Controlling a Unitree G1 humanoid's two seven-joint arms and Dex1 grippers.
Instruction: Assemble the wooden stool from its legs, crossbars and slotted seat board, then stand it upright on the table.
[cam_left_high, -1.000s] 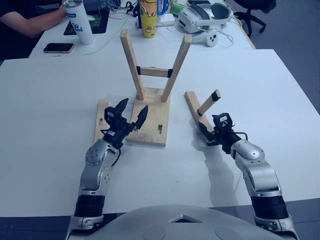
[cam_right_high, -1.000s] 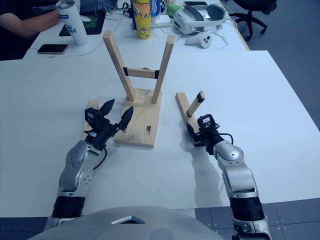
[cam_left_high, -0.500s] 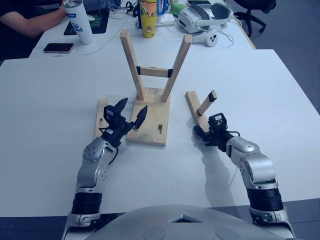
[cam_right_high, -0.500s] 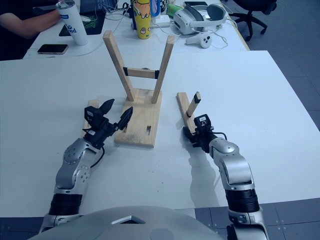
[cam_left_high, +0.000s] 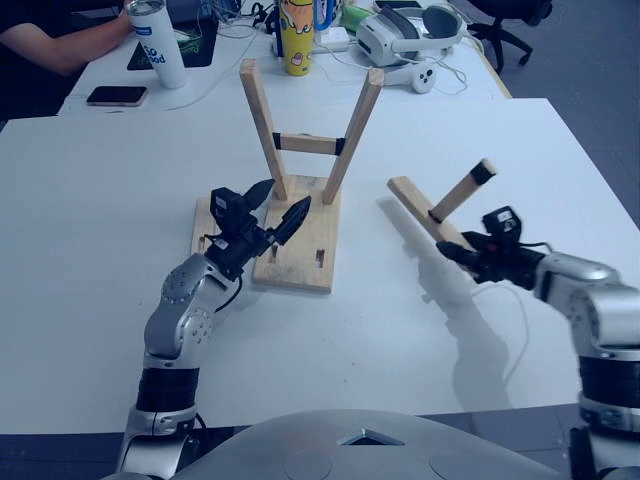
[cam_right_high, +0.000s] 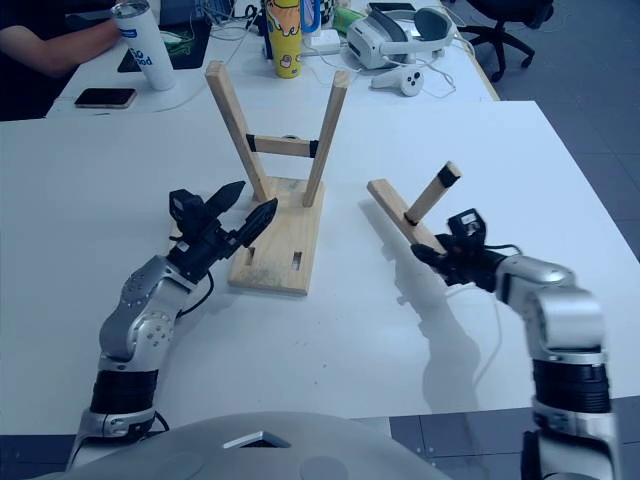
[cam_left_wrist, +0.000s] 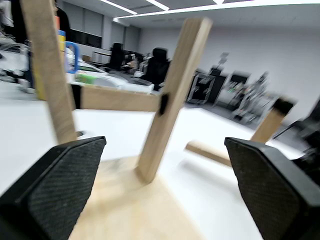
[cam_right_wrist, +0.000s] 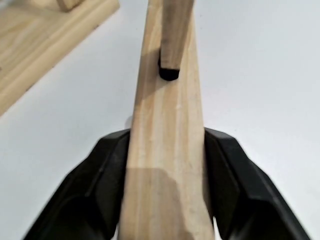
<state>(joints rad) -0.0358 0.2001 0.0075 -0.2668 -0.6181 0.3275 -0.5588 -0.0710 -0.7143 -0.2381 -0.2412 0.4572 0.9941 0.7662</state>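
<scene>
Right gripper (cam_left_high: 462, 258) is clamped on the near end of the loose leg (cam_left_high: 422, 210), apparently raised off the desk (cam_left_high: 100, 200) toward its right edge, crossbar (cam_left_high: 462, 190) pointing up. Left gripper (cam_left_high: 285, 196) hovers wide apart, holding nothing, over the seat board (cam_left_high: 300, 262) at desk centre. Risk: the end-only hold lets the leg pivot, missing its slot (cam_left_high: 320, 258) or knocking the standing legs (cam_left_high: 350, 135).

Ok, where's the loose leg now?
The leg lies right of the seat board in the head views, its near end clamped in the right gripper.
</scene>
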